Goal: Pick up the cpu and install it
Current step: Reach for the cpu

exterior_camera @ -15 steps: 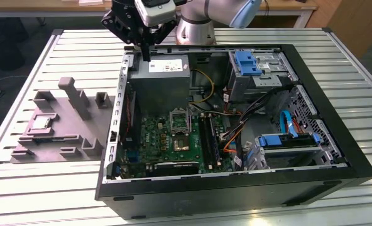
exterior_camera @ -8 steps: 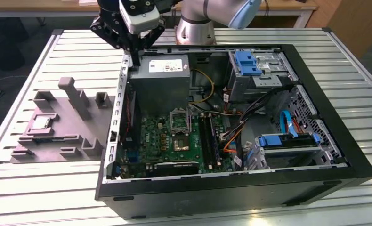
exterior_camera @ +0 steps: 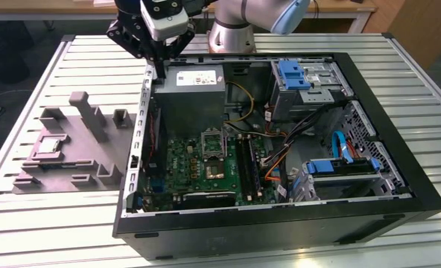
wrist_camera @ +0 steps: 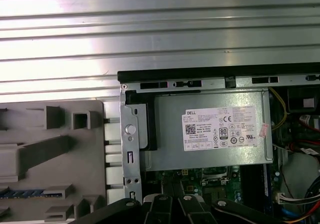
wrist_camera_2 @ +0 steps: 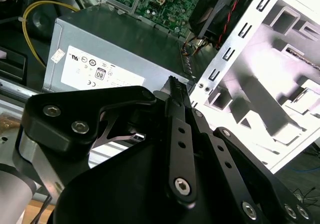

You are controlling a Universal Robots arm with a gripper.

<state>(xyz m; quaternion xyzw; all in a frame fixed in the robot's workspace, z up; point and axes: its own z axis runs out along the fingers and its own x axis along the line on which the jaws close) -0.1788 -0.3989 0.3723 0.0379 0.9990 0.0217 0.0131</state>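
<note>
Over the far corner of the computer case (exterior_camera: 280,229), just beside the PSU (exterior_camera: 191,106), the gripper (exterior_camera: 161,57) hangs tips-down w/ fingers together and nothing visible betw. them. The arm (exterior_camera: 239,25) reaches over from the worktop's (exterior_camera: 94,56) far edge, wrist approx. vertical. The cpu (exterior_camera: 50,146) lies flat in a recess of the grey fixture plate (exterior_camera: 71,159), outside the case by the worktop's edge at the exterior view's left. That's nearer the camera than the claw and well apart from it; being square, it has no long axis.
</note>
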